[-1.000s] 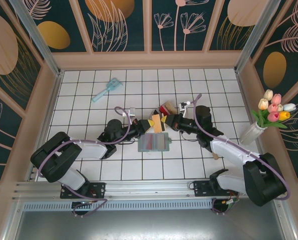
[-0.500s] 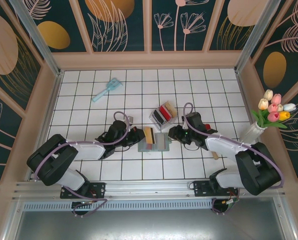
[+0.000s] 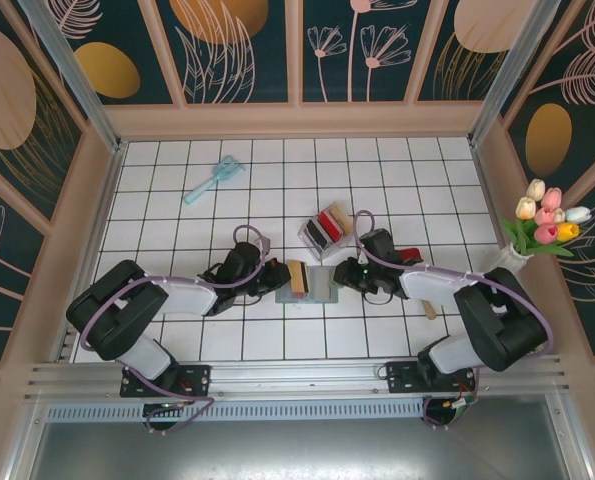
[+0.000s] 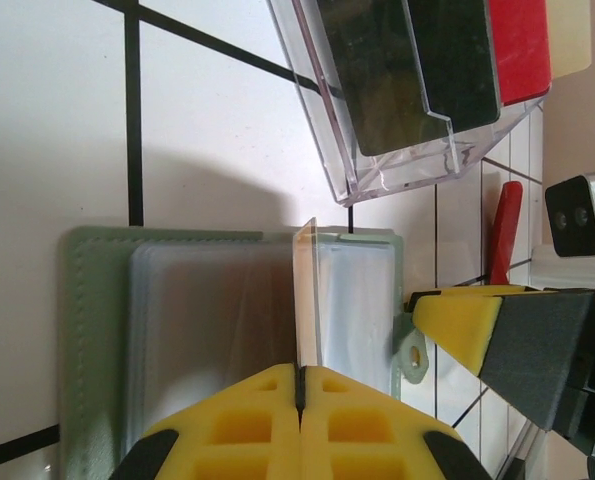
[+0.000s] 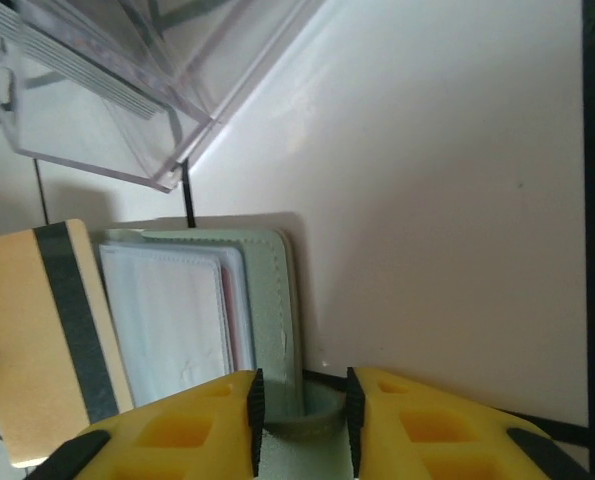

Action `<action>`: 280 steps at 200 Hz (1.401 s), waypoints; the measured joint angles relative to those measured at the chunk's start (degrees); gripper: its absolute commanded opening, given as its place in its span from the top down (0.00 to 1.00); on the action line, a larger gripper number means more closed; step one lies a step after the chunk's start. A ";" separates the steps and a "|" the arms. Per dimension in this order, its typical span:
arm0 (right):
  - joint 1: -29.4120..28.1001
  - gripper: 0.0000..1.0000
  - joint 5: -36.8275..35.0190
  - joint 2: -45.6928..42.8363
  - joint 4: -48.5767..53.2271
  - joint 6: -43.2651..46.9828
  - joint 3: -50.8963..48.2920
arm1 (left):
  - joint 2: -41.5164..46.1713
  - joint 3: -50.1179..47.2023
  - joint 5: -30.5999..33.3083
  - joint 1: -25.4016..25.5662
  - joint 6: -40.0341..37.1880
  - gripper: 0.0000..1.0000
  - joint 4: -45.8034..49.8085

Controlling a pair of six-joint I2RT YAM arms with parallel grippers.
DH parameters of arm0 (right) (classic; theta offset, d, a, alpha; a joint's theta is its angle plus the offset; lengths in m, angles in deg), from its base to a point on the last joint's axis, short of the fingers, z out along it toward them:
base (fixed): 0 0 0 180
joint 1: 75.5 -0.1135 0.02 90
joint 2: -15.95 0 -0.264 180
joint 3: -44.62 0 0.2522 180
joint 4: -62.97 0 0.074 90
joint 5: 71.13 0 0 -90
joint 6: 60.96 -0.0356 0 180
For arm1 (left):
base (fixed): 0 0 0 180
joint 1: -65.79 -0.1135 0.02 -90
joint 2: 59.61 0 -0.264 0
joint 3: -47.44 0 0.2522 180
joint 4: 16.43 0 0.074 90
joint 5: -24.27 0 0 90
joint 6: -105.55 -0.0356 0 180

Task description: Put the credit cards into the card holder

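The left gripper (image 4: pixel 300 385) pinches one tan card (image 4: pixel 308 300), standing it on edge over the open green card holder (image 4: pixel 87 330), which lies flat in the middle of the table (image 3: pixel 157 215). The right gripper (image 5: pixel 300 410) is closing around the holder's edge tab, to steady it. The card's lower edge should line up with a sleeve mouth, then slide in gently. There is one held card, one holder, and one clear box (image 4: pixel 417 160) containing at least three more cards (image 4: pixel 407 70).
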State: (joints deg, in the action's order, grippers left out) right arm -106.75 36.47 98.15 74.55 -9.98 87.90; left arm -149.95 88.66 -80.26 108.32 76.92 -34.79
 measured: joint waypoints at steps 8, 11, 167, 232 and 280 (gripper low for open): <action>-0.33 0.73 -0.07 0.39 -0.37 0.04 0.11 | -0.04 0.37 0.28 0.24 -0.50 1.00 0.72; -0.35 0.73 -0.02 0.46 -0.50 0.04 0.17 | -0.13 0.55 0.31 0.33 -0.72 1.00 0.87; -1.20 0.75 0.02 1.99 -1.90 0.13 0.96 | 6.75 3.93 7.02 3.19 -7.08 1.00 10.32; -1.22 0.75 0.02 2.32 -1.92 0.13 1.07 | 0.74 3.28 5.18 3.19 -5.95 1.00 7.74; -1.22 0.75 0.04 2.64 -1.90 0.15 1.31 | -0.37 3.21 3.37 3.19 -5.38 1.00 5.70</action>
State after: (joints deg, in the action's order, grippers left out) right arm -107.97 36.52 100.79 72.65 -9.83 89.21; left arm -150.32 91.88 -76.89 111.51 71.54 -29.09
